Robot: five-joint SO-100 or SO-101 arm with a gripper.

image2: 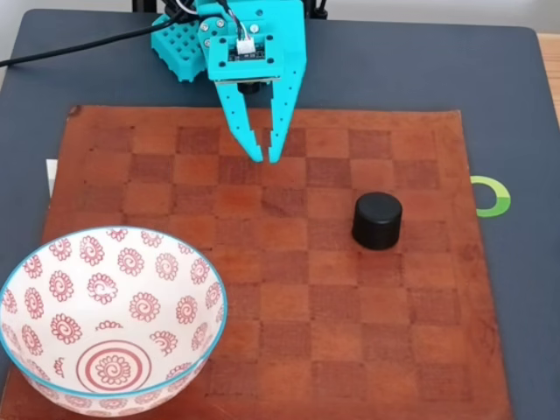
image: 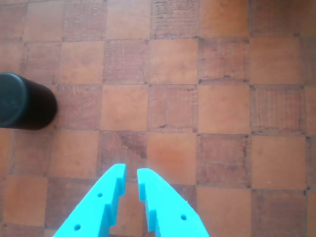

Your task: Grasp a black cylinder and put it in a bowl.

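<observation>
Two bright turquoise plastic fingers form the arm's gripper [image2: 268, 158], which hangs over the far part of a brown leather-like checkerboard mat [image2: 420, 350] in the fixed view, its tips pointing down toward the squares. The jaws stand narrowly apart, with only a slim gap between the tips and nothing held between them; the wrist view shows the same gripper [image: 131, 172] entering from the bottom edge, tips nearly meeting over a bare patch of the checkered surface [image: 222, 108]. The small, short, matte black cylinder [image2: 377, 220] with a flat top stands upright on the mat, to the right of the gripper and nearer the camera in the fixed view, well apart from the fingers. In the wrist view the black cylinder [image: 24, 101] sits at the left edge, partly cut off by the frame. The large round white ceramic bowl [image2: 210, 289], patterned with red spiral flowers, a red ringed centre and a light blue rim, rests at the near left corner of the mat in the fixed view, well apart from the cylinder. The mat lies on a dark grey tabletop [image2: 516, 105]. A green ring mark [image2: 497, 197] shows just off the mat's right edge, and a black cable [image2: 79, 48] runs toward the arm's base from the left.
</observation>
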